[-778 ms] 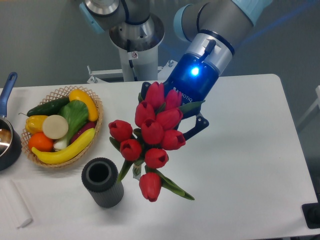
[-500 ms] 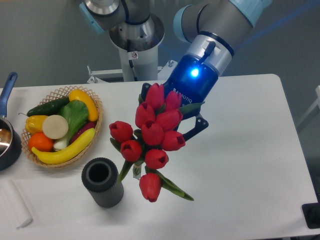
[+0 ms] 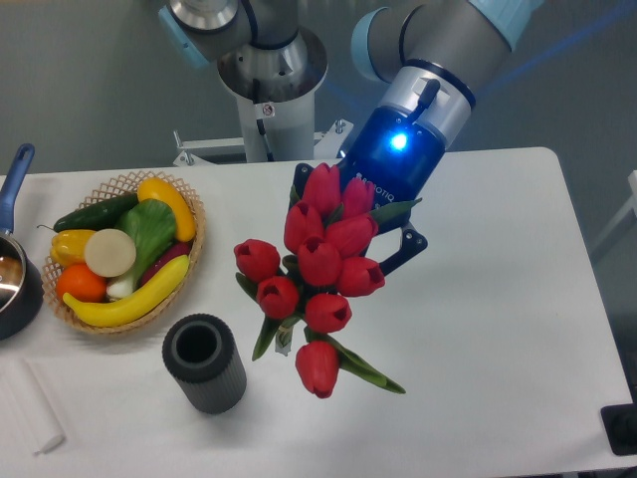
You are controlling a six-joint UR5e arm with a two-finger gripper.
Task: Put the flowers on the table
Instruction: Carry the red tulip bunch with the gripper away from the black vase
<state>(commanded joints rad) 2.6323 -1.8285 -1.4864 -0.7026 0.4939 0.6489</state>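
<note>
Flowers (image 3: 320, 269), a bunch of red tulips with green leaves, are held at centre frame, above the white table (image 3: 498, 329). The stems are hidden behind the heads, where the gripper (image 3: 373, 234) is clamped on the bunch; one dark finger (image 3: 403, 249) is seen at the right of the blooms. A blue light is lit on the gripper body. A dark ribbed vase (image 3: 204, 362) is stood at lower left, just beside the bunch. A wicker basket (image 3: 124, 249) of fruit and vegetables is set at left, with a pan (image 3: 15, 269) at the frame's left edge.
</note>
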